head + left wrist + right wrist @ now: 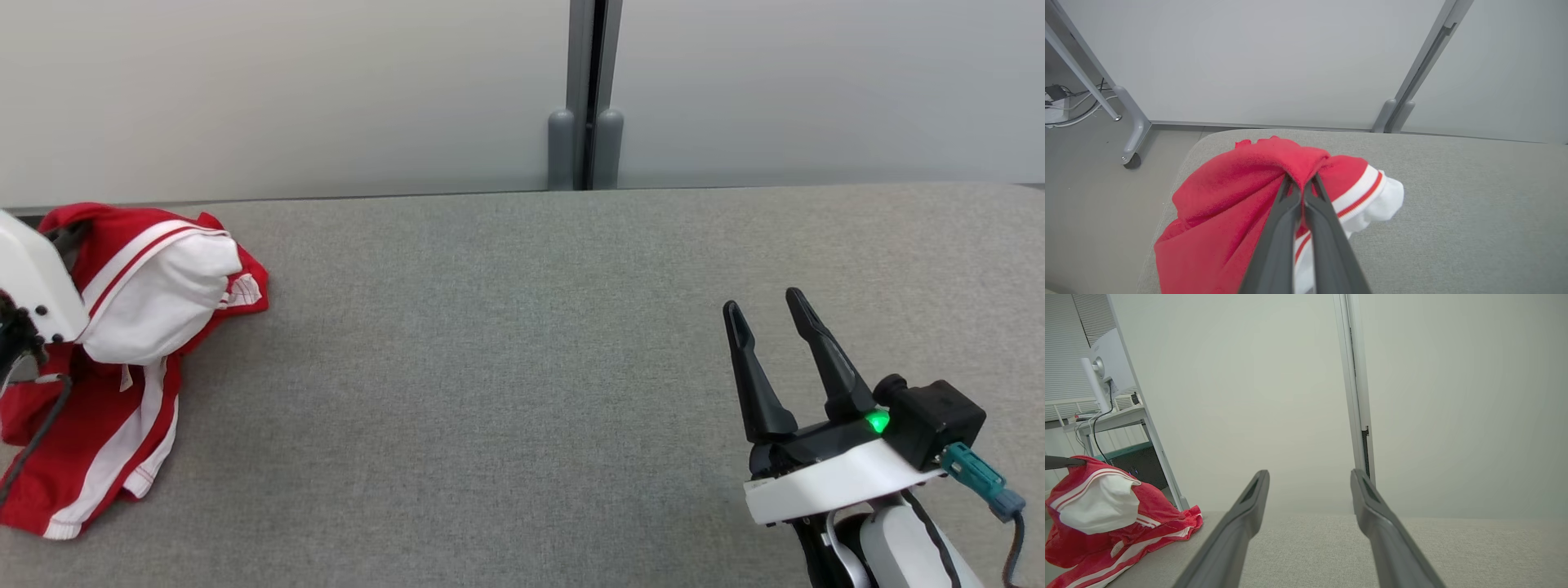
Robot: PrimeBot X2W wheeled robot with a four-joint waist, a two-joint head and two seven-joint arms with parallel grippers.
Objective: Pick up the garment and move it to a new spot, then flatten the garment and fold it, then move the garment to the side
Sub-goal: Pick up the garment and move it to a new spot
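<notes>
Garment (131, 408): red with white stripes, bunched at 9 o'clock of the head view, at the left end of the bench (522, 367). Its near hem lies on the bench and its top is drawn up into a peak.
Left hand (1300, 185): pinched narrow on a fold of red cloth at that peak (a high grip, I judge, so the rest can hang free for the carry to a new spot).
Right hand (763, 304): wide and holding nothing, above the bench at 4 o'clock, well apart from the garment. It is probably parked aside until the flattening needs it.
Bench: grey fabric running from the centre out to 3 o'clock, room for the new spot.
Partition (326, 98): pale panels behind the bench, with a post (589, 98) at 12 o'clock.
Hidden: in the head view a pale forearm (33, 286) covers the pinch. The garment's left edge is cut off, and I cannot tell its kind or how much cloth is gripped.
</notes>
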